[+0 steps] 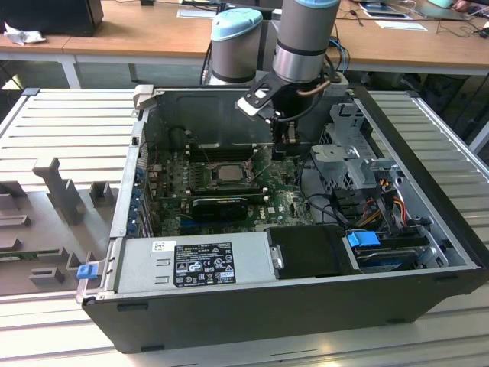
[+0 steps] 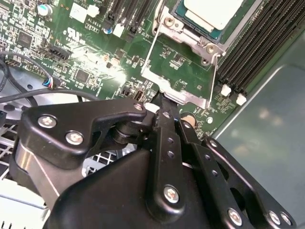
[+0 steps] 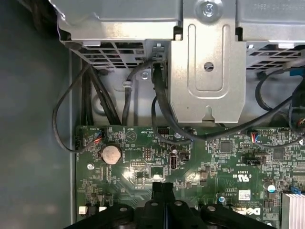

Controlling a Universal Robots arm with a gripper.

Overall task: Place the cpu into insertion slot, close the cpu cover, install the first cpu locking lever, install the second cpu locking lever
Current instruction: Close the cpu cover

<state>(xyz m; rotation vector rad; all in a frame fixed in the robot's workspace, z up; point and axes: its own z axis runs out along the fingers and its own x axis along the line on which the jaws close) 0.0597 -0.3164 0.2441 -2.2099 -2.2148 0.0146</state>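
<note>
Cpu (image 2: 214,9) sits in the insertion slot (image 2: 185,36), but the end effector (image 2: 162,99), pinched closed on nothing, could slip off the thin locking lever (image 2: 148,50) and scrape the motherboard (image 2: 95,62).

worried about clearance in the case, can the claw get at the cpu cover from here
Likely yes: the claw sits right by the raised cpu cover's free edge, with nothing between them.

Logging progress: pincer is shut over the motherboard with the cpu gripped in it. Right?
Not quite. The pincer is shut over the motherboard, but the cpu is not gripped in it. The cpu already sits in the insertion slot, as the second wrist view shows.
</note>
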